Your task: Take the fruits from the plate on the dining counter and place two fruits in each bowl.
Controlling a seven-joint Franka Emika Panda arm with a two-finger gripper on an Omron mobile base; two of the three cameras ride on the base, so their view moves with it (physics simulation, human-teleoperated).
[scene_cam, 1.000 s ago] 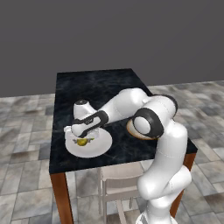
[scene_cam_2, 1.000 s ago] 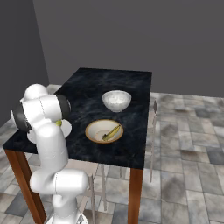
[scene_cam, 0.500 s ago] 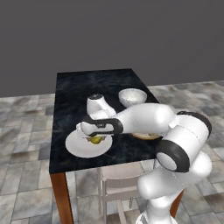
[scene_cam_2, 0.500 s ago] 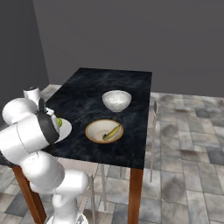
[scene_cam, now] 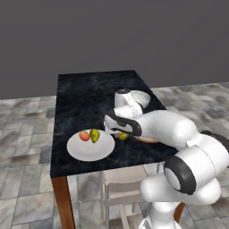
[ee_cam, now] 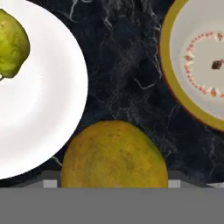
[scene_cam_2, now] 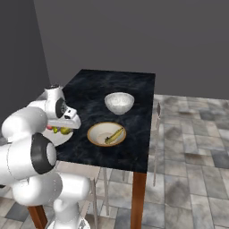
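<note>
**Round fruit held between plate and shallow bowl**

The jaws grip the round olive-yellow fruit (ee_cam: 114, 154), holding it above the black marble desk (scene_cam: 80, 94) in the gap between the plate and the shallow bowl. In the hand view the fruit sits at the bottom, with bare marble beyond it, the plate to one side and the bowl to the other. From the left base view the same fruit (scene_cam: 122, 136) shows just past the plate's rim, under the white arm.

The white plate (scene_cam: 85, 150) lies near the desk's near edge, toward its left corner. On it rest the yellow-green pear (scene_cam: 94, 134) and the red-orange round fruit (scene_cam: 83, 136), side by side and touching or nearly so.

The tan-rimmed shallow bowl (scene_cam_2: 92, 134) stands beside the plate, further along the near edge to the right. The banana (scene_cam_2: 113, 135) lies inside it, slanting across the pale bottom.

Farther back, about mid-desk, stands the deep white bowl (scene_cam_2: 119, 102); whether anything lies in it cannot be told.
</note>
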